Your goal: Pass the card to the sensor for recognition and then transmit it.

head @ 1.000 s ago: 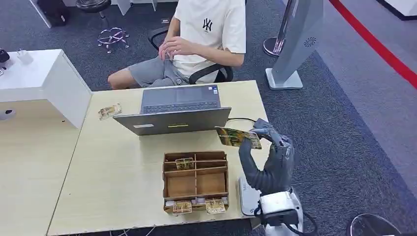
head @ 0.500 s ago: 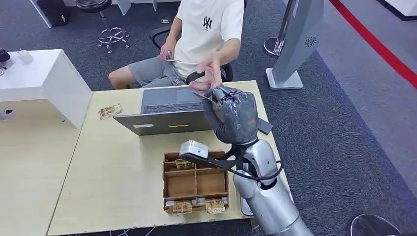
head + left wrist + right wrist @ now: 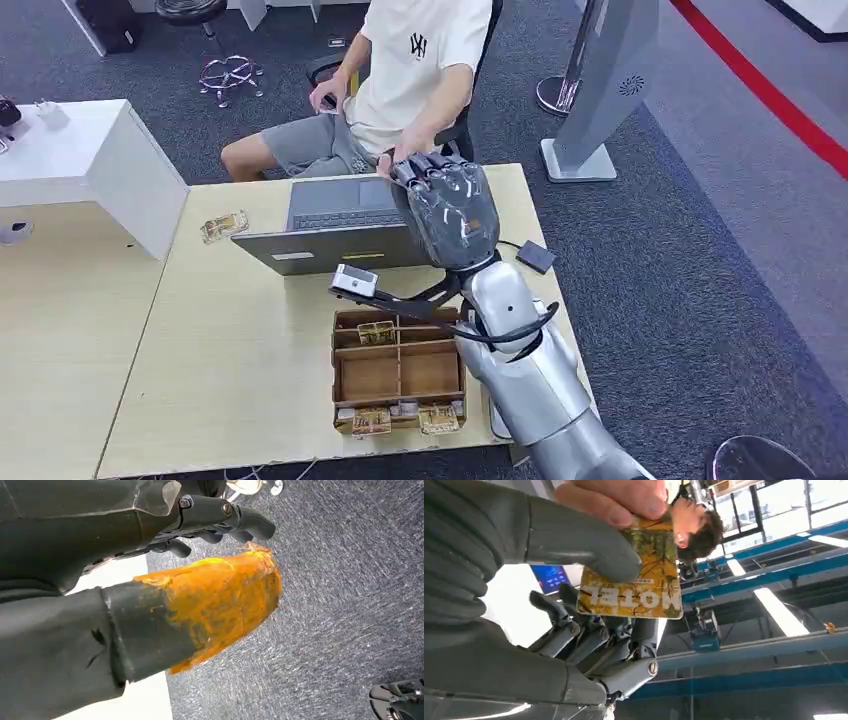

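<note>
Right arm: smooth silver metal shell [image 3: 530, 380] with a black cable [image 3: 505, 335] looped beside the wrist and a small white-and-grey camera box [image 3: 355, 281] on a black bracket. Right hand [image 3: 452, 212]: grey ribbed cover, thick grey thumb [image 3: 584, 540], darker fingers [image 3: 589, 635] with visible pivot screws. Left hand [image 3: 150, 580]: dark grey, its thumb [image 3: 220, 605] smeared orange, possibly worn coating.

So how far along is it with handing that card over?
Nearly finished, it seems. The right hand is raised over the laptop toward the seated person. In the right wrist view its thumb pins the card while the person's fingers already grip the card's far end. What is left is letting go. Whether the sensor step happened, these pictures cannot say.
</note>
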